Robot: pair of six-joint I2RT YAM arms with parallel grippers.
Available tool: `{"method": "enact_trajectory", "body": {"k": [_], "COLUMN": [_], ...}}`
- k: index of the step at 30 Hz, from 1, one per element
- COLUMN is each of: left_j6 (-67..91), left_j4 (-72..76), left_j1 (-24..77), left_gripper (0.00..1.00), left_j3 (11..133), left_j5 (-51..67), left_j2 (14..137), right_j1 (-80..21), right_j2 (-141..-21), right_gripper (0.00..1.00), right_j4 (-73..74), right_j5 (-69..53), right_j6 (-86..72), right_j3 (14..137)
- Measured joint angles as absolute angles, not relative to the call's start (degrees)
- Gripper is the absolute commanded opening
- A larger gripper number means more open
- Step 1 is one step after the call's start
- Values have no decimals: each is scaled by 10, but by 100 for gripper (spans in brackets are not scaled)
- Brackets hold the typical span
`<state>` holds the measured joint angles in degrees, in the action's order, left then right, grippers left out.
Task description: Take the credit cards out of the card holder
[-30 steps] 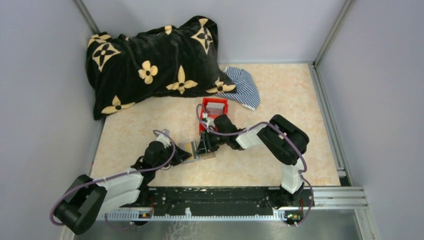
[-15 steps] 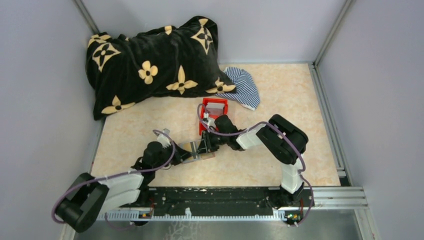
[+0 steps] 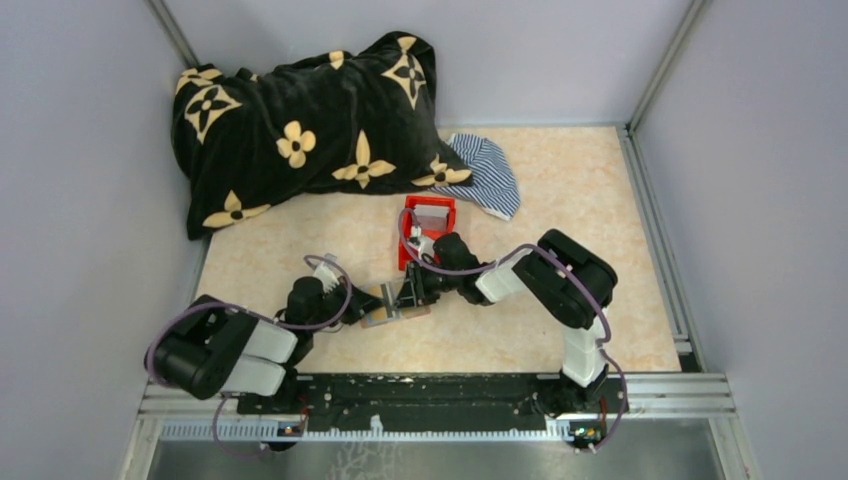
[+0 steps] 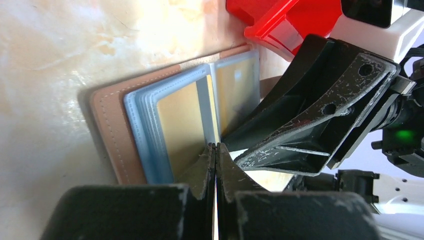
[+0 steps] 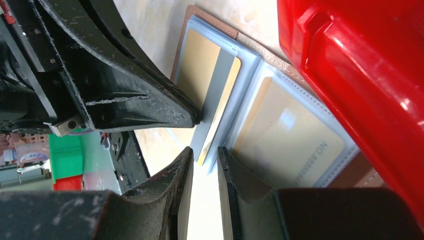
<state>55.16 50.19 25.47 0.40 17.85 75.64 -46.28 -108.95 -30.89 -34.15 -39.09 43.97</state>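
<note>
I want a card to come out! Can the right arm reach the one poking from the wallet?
Probably yes. The credit card juts from the card holder toward the right gripper, whose jaws stand slightly apart at its edge. The shut left gripper rests on the holder beside it, not across the way.

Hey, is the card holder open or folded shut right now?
Open. The card holder lies spread flat, both pocket panels face up side by side, tan cards showing inside.

Bench (image 3: 570,190): card holder (image 3: 383,316) lies open near front centre | left hand (image 3: 362,305) and right hand (image 3: 407,298) meet over it | red bin (image 3: 431,207) just behind | floral blanket (image 3: 310,120), striped cloth (image 3: 487,175) at rear
</note>
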Motion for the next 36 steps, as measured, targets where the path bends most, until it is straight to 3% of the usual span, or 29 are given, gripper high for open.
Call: {"method": "enact_trajectory", "body": {"k": [13,22,28,36], "left_j6": [578,596,605,557], "left_j4": [777,852,806,417], "left_j1": [253,250,250,250], "left_gripper": [0,0,0,0], "left_j3": [5,3,3,4], "left_j5": [243,268,275,222], "left_j2": [989,1033,881,472], "right_j1": [-461,-457,-442,-422], "right_j2": [-1088,-1088,-1077,-1044], "right_gripper": [27,27,27,28], "right_j4": [-291,-281,-306,-317], "right_j5": [-345,-348,-347,-334], "right_j6": [-390,-388,-402,-406], "right_j3": [448,451,422,378]}}
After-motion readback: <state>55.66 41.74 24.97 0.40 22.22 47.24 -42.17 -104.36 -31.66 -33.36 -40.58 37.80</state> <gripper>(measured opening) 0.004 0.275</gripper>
